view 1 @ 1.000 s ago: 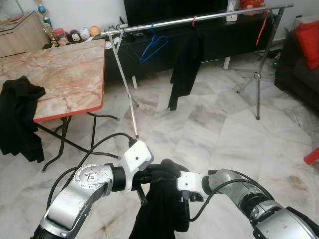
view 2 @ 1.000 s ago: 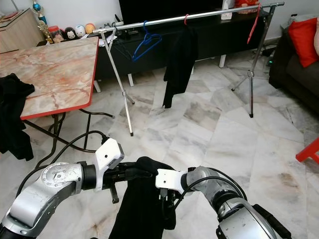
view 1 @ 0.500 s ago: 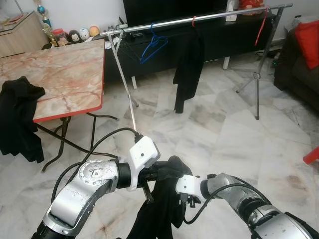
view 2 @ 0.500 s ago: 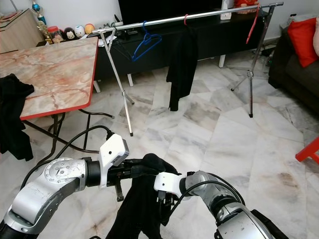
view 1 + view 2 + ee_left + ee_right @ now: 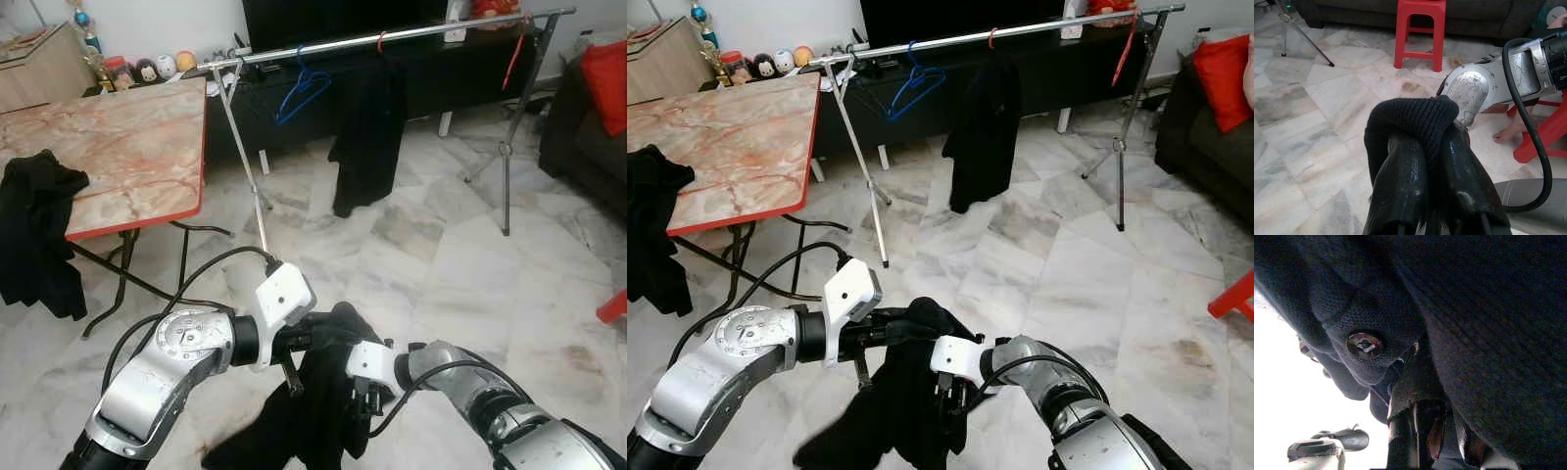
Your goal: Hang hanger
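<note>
A black garment (image 5: 323,411) hangs low in front of me between both grippers, its lower part spread toward the floor. My left gripper (image 5: 328,331) reaches in from the left. In the left wrist view its two black fingers (image 5: 1400,176) lie close together with black knit cloth (image 5: 1410,112) wrapped over their tips. My right gripper (image 5: 950,390) sits against the garment from the right, buried in its folds. The right wrist view is dark cloth with a metal snap button (image 5: 1364,344). No hanger can be made out in the garment. Across the room stands the metal clothes rail (image 5: 392,37).
On the rail hang a blue hanger (image 5: 302,88), a black garment (image 5: 367,137) on a red hook and a red hanger (image 5: 514,59). A marble-topped folding table (image 5: 118,147) with black cloth (image 5: 39,235) stands left. A sofa (image 5: 588,127) and a red stool (image 5: 615,308) are right.
The held garment's lower part has swung out toward the lower left. The black garment on the rail has swayed. Both grippers stay nearly where they were.
</note>
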Motion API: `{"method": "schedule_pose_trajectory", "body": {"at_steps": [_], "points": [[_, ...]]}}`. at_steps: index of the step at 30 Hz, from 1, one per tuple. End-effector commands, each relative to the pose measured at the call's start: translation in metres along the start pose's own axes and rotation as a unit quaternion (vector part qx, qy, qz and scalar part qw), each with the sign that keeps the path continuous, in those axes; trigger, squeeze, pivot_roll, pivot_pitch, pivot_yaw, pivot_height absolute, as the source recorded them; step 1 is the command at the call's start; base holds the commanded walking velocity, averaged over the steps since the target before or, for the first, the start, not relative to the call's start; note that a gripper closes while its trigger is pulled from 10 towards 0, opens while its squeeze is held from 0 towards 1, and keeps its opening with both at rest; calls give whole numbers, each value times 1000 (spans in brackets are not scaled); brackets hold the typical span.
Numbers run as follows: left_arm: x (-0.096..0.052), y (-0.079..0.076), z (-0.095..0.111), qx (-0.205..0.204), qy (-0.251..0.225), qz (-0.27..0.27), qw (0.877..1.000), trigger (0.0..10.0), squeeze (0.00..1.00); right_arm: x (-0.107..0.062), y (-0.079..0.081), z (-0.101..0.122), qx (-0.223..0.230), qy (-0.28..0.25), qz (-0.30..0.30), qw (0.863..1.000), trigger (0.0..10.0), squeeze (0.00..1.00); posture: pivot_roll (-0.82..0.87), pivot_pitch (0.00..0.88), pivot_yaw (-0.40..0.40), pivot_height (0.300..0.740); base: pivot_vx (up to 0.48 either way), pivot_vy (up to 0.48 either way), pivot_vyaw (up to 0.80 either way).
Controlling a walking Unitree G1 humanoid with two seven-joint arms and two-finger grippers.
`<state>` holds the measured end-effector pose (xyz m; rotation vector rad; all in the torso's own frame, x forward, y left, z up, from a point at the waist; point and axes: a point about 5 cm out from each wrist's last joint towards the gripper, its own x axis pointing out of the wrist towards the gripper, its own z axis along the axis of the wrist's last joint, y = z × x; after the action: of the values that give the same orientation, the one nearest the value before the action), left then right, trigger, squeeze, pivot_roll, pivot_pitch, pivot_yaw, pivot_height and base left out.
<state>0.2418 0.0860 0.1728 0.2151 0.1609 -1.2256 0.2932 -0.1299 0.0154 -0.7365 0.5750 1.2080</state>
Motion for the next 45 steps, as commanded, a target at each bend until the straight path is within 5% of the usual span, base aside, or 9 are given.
{"method": "schedule_pose_trajectory", "body": {"at_steps": [1,11,15,24,30,37,45], "points": [[-1,-1,10,19,-12,-6,1000,10000,0,2,1,3,5,-10,-1,1000,0,0,-43,0,129,740,0,0,0],[-1,-1,7,19,-4,-4,1000,10000,0,1,0,3,3,-10,-1,1000,0,0,-45,0,127,740,0,0,0],[-9,18,-34,37,89,80,992,10000,0,-1,-3,8,-12,-19,11,1000,0,0,-46,0,126,740,0,0,0],[-24,39,-74,23,148,198,969,10000,0,-4,-7,14,-32,-27,23,999,0,0,-53,0,119,740,0,0,0],[-26,34,-86,12,159,187,969,10000,0,-5,-9,14,-47,-21,23,998,0,0,-55,0,118,740,0,0,0],[-40,17,-121,-14,237,135,962,10000,0,-11,-21,20,-77,-15,0,997,0,0,-53,0,114,740,0,0,0],[-34,13,-107,-45,164,130,977,10000,0,-14,-29,26,-91,-17,-23,995,0,0,-60,0,113,740,0,0,0]]}}
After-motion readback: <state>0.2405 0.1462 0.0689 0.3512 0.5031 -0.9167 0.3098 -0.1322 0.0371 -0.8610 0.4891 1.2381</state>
